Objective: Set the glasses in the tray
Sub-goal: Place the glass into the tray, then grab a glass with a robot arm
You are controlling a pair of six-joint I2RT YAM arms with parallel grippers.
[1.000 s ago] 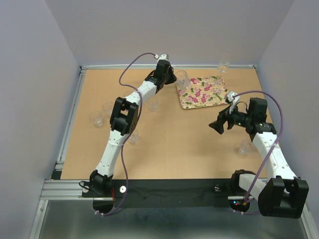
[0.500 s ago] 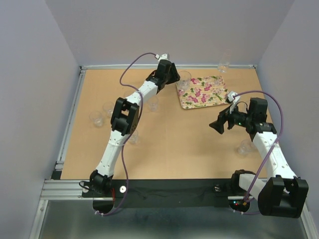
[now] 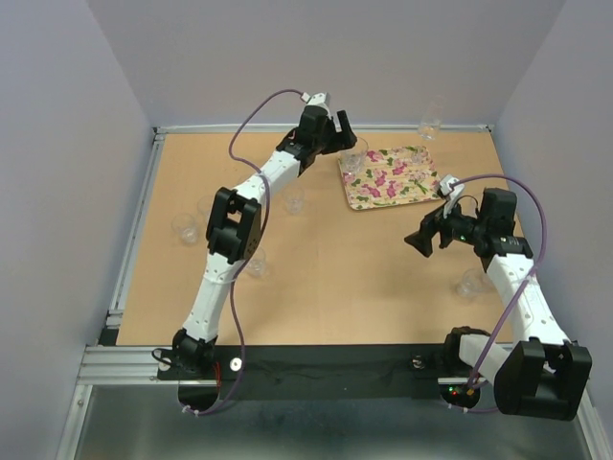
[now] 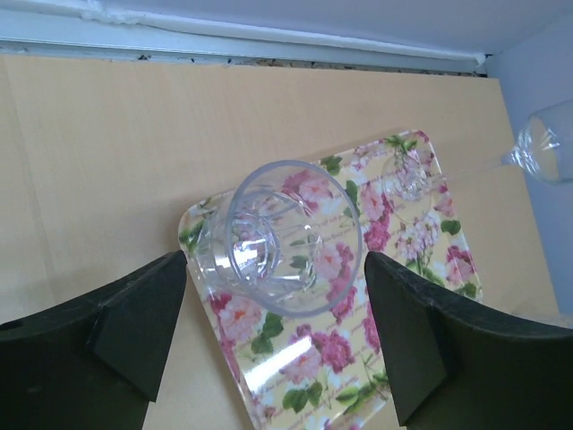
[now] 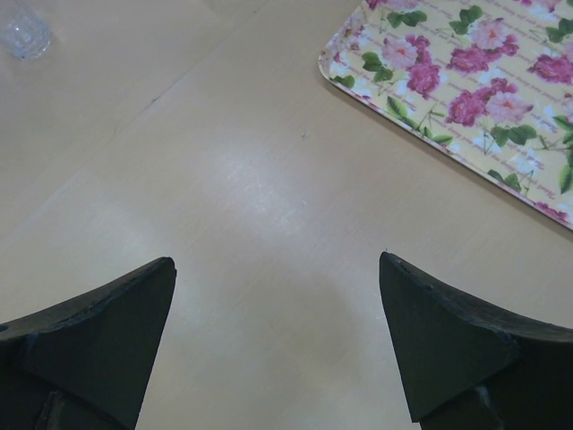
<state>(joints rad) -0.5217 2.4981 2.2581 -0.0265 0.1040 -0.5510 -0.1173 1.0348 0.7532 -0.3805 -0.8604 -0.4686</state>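
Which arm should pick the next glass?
Right, probably. The right claw is open, empty, over the wooden table, with a small clear glass tumbler beside its forearm. The left claw is open but has only just let go of the short clear tumbler standing on the floral rectangular tray.

Left end effector and right end effector gape wide.
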